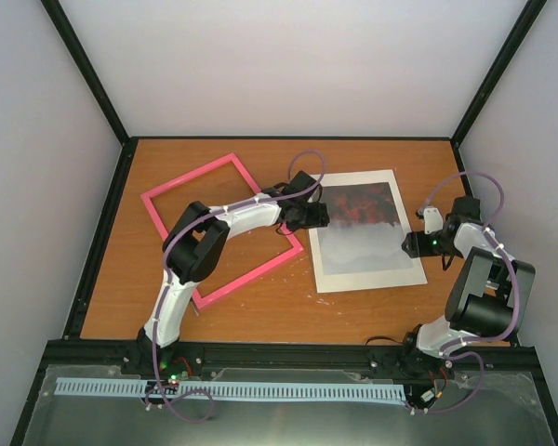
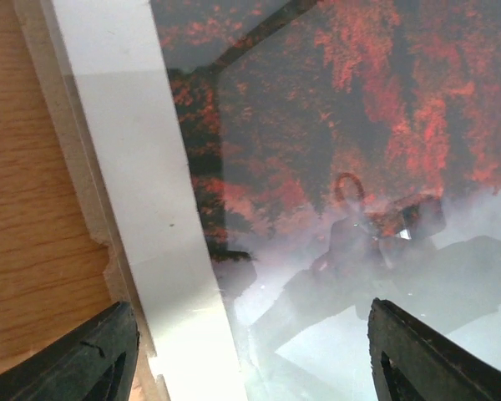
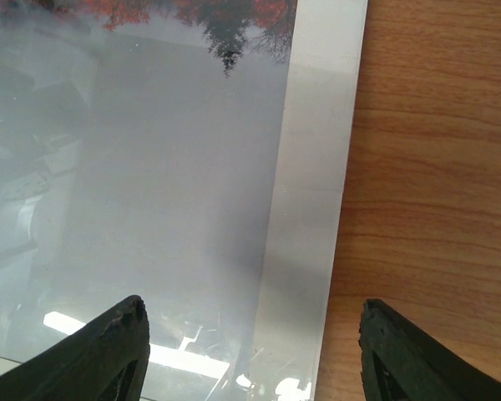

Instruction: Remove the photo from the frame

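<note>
- You have a brown wood-grain table (image 1: 372, 316), faintly scuffed pale toward its front.
- Black rails (image 1: 100, 232) edge it on your left, far side and right.
- Plain pale walls (image 1: 288, 65) rise behind.
- A white slotted strip (image 1: 260, 390) lies along the near ledge, on a grey sheet (image 1: 288, 425).

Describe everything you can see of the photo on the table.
The photo is a large glossy rectangular sheet with a white margin, its far half mottled dark red and black, its near half pale grey-white. It lies flat on the wooden table, right of the pink frame and clear of it. Its sheen shows dim reflections. The left gripper hangs over its left edge and the right gripper over its right edge, both open; contact cannot be told.
</note>
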You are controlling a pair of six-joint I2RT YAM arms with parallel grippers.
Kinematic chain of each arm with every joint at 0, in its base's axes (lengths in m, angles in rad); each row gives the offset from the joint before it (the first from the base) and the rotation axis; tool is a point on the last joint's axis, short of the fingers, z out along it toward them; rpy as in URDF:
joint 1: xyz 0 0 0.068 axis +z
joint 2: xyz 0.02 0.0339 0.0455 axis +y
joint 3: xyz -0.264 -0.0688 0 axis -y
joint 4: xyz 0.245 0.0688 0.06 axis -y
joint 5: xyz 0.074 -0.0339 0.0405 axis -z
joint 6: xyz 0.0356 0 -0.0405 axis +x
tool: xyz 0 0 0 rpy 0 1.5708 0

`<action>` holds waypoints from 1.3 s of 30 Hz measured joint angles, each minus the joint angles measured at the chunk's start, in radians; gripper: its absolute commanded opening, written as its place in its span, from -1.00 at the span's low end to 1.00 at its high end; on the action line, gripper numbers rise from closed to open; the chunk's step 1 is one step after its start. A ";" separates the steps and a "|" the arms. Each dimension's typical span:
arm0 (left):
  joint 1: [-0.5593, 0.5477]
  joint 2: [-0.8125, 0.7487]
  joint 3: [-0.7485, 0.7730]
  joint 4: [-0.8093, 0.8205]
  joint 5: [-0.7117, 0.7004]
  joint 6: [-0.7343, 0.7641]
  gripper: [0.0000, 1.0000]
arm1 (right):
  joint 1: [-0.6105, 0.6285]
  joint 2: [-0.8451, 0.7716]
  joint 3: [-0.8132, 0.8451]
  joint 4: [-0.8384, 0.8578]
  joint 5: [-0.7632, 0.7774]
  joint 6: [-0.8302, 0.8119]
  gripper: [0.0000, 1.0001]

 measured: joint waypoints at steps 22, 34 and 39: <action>-0.016 -0.002 0.003 0.074 0.048 0.019 0.47 | 0.000 -0.070 0.006 -0.011 0.061 0.000 0.35; -0.017 -0.075 0.000 0.056 -0.035 0.097 0.51 | 0.026 -0.200 0.047 -0.097 -0.032 0.016 0.34; 0.001 -0.090 0.013 0.026 -0.069 0.099 0.50 | 0.052 -0.239 0.039 -0.089 -0.068 0.030 0.31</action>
